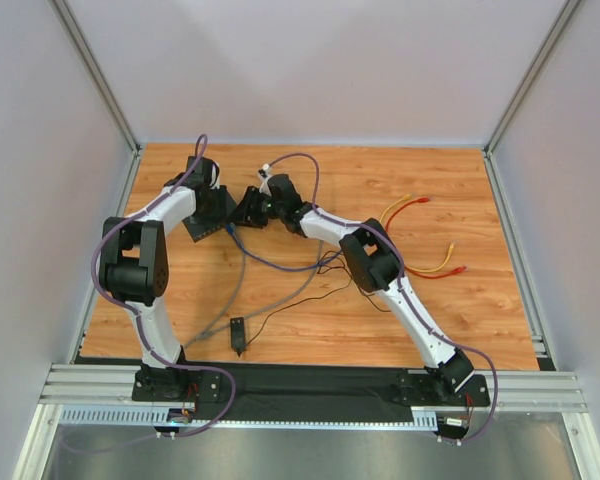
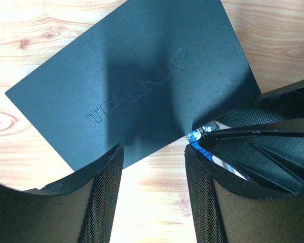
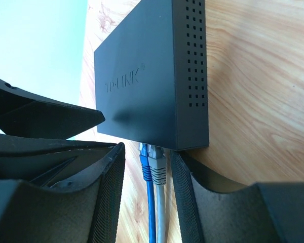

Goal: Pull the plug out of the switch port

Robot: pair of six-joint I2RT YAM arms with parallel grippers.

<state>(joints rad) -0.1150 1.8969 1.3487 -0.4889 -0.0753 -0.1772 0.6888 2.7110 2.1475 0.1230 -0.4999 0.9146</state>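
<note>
Wood table, switch lying flat: right gripper spread astride blue plug and grey plug; left gripper gapes too.

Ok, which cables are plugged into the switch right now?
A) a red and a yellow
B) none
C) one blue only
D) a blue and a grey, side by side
D: the right wrist view shows a blue plug and a grey plug seated side by side in the switch.

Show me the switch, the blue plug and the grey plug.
switch (image 3: 138, 76): right wrist view, middle of its top face.
blue plug (image 3: 145, 161): right wrist view, its body just outside the port.
grey plug (image 3: 158, 163): right wrist view, middle of its body.
</note>
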